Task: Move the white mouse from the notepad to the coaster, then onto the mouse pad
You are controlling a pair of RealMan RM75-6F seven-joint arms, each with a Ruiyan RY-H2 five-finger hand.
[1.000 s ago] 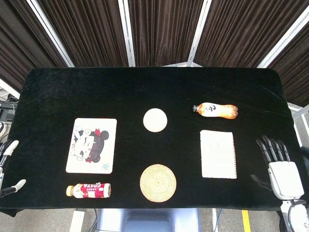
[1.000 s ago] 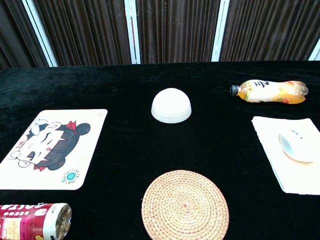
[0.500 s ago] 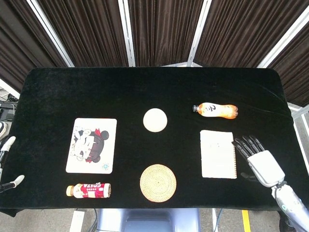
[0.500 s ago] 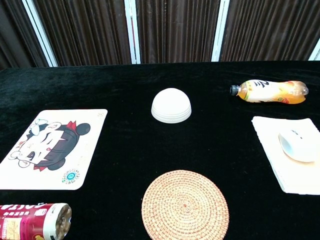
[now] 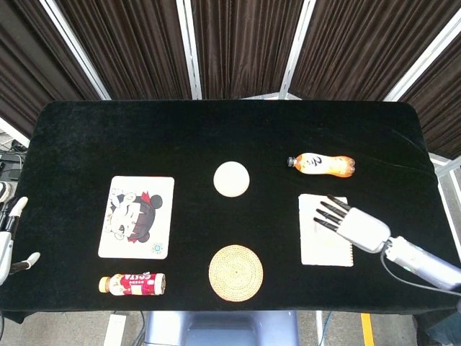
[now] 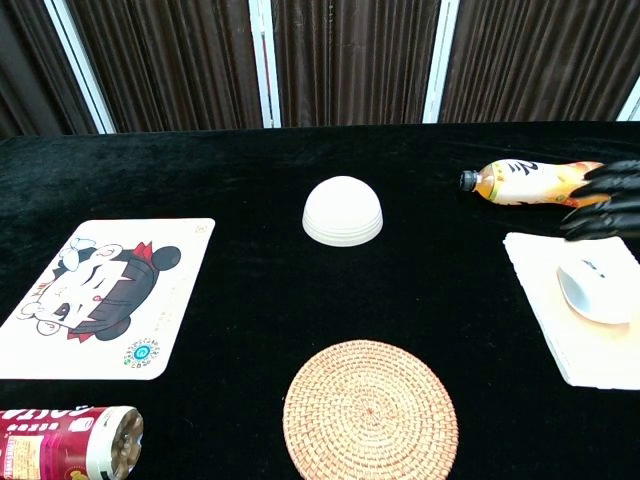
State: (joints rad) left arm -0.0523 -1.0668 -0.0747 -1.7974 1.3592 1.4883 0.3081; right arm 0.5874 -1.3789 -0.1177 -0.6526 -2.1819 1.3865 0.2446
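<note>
On the black worktop (image 5: 216,137), the cartoon-printed mouse pad (image 5: 137,216) lies left, the round woven coaster (image 6: 370,410) centre. Right, the smooth, white, oval mouse (image 6: 592,290) rests on the white notepad (image 6: 560,330); the right hand (image 5: 351,223) hovers above, fingers (image 6: 605,205) spread, holding nothing.

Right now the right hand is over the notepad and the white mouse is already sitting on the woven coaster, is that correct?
Not quite. The chest view shows the white mouse on the notepad, not the woven coaster, which is bare. The right hand is indeed over the notepad, fingers spread, holding nothing.
</note>
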